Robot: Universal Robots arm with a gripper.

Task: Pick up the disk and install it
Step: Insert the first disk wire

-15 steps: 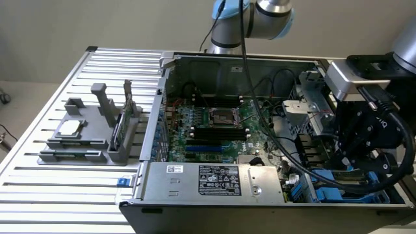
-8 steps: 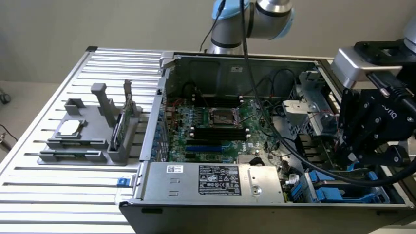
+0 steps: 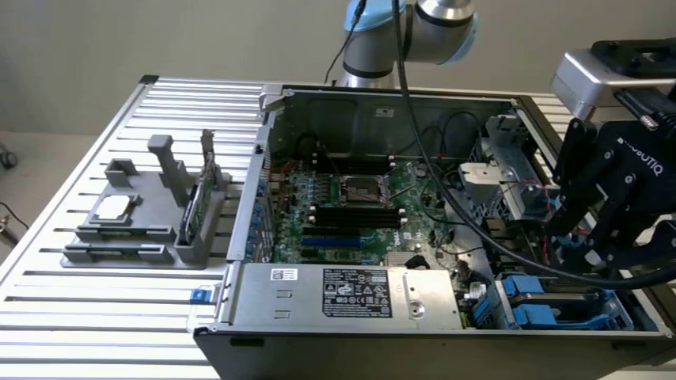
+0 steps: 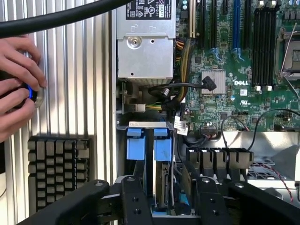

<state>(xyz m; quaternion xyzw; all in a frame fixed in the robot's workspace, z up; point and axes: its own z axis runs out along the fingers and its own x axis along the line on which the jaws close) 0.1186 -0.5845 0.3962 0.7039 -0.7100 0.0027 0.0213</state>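
The disk (image 4: 165,183) stands on edge in the drive bay at the corner of the open computer case, its blue carrier (image 4: 162,149) showing above the silver-grey metal. A second blue carrier (image 4: 139,149) sits beside it. My gripper (image 4: 171,206) is open just above the bay, one black finger (image 4: 136,204) on each side of the disk and clear of it. In the exterior view my gripper (image 3: 597,245) hangs over the case's right end, above the blue carriers (image 3: 533,305).
A long grey power supply box (image 3: 338,293) lies along the case's near wall, next to the bay. Black cables (image 3: 454,214) cross the motherboard (image 3: 359,206). A grey tray (image 3: 127,229) with a small chip stands at the exterior view's left. A person's hands (image 4: 16,89) rest on the slatted table by a black keyboard.
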